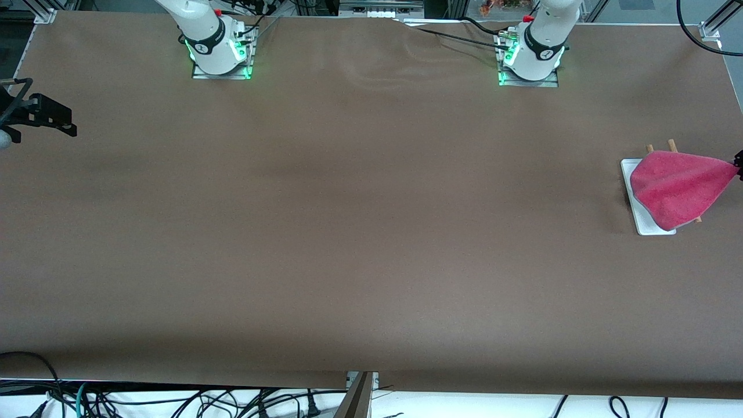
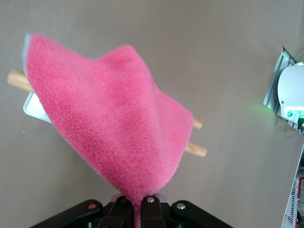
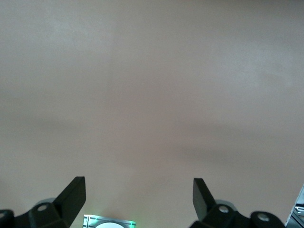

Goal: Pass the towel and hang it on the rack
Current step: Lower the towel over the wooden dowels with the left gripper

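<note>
The pink-red towel point(image 1: 676, 186) is draped over the rack point(image 1: 638, 197), covering most of its two wooden rods and part of its white base, at the left arm's end of the table. My left gripper point(image 1: 738, 163) is shut on one corner of the towel and holds it stretched to a point over the table beside the rack. In the left wrist view the towel point(image 2: 109, 118) spreads over the rods point(image 2: 197, 149) and runs into my left gripper point(image 2: 137, 209). My right gripper point(image 1: 64, 125) is open and empty, waiting at the right arm's end of the table; it also shows in the right wrist view point(image 3: 138, 190).
The brown table cover point(image 1: 360, 220) is bare across the middle. The two arm bases point(image 1: 220, 52) stand along the edge farthest from the front camera. Cables hang below the table's near edge.
</note>
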Controlling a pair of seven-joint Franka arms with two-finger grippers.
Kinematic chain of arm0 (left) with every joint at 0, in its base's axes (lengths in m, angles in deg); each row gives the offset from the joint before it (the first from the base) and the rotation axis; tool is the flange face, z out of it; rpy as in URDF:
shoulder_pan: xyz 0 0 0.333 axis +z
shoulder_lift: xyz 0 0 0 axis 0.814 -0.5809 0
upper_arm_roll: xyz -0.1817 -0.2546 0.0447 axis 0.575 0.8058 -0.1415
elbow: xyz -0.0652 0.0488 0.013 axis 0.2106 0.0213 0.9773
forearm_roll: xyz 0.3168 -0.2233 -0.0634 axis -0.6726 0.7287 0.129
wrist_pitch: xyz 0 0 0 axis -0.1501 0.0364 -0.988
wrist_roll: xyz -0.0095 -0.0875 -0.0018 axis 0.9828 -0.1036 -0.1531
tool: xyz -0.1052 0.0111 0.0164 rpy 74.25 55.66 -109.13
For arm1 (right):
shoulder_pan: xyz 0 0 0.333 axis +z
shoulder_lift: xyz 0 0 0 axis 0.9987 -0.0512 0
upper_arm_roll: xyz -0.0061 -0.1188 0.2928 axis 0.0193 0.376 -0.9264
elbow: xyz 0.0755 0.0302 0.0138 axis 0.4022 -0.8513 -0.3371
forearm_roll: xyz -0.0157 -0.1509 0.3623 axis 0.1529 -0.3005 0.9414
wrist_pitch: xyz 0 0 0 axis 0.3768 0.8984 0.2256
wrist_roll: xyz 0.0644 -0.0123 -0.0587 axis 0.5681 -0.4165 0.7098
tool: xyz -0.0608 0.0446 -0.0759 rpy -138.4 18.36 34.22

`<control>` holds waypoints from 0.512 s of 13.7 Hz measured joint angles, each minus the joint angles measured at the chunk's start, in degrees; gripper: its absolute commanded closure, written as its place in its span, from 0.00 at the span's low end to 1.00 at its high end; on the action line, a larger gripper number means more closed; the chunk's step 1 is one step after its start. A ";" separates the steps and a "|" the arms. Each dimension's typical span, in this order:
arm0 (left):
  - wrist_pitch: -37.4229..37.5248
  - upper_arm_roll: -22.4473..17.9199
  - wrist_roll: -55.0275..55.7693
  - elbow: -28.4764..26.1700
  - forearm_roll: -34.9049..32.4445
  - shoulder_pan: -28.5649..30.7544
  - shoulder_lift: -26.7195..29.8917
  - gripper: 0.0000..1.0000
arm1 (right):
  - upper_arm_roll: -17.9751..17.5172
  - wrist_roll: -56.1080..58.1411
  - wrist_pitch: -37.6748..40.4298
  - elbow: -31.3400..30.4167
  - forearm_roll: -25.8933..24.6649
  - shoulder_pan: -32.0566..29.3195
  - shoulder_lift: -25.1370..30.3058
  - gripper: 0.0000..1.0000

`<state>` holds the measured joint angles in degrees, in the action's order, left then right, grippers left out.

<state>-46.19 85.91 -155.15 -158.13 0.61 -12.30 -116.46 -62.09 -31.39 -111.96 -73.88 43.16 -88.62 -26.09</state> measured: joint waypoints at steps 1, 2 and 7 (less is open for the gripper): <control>-0.44 -0.18 -0.63 0.02 0.00 0.48 -0.49 1.00 | 0.00 0.10 0.00 -0.03 0.00 -0.04 -0.14 0.00; -0.67 -0.19 -0.94 0.04 0.00 0.90 -1.05 1.00 | -0.01 0.13 -0.01 -0.04 0.01 -0.04 -0.26 0.00; -1.89 -0.26 -1.01 0.14 0.00 1.31 -2.91 0.00 | -0.05 0.16 -0.06 -0.04 0.11 -0.04 -0.45 0.00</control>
<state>-48.08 85.65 -156.16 -157.98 0.61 -10.99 -119.37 -62.13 -31.23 -112.02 -73.92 43.27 -88.66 -26.54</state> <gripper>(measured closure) 0.744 0.000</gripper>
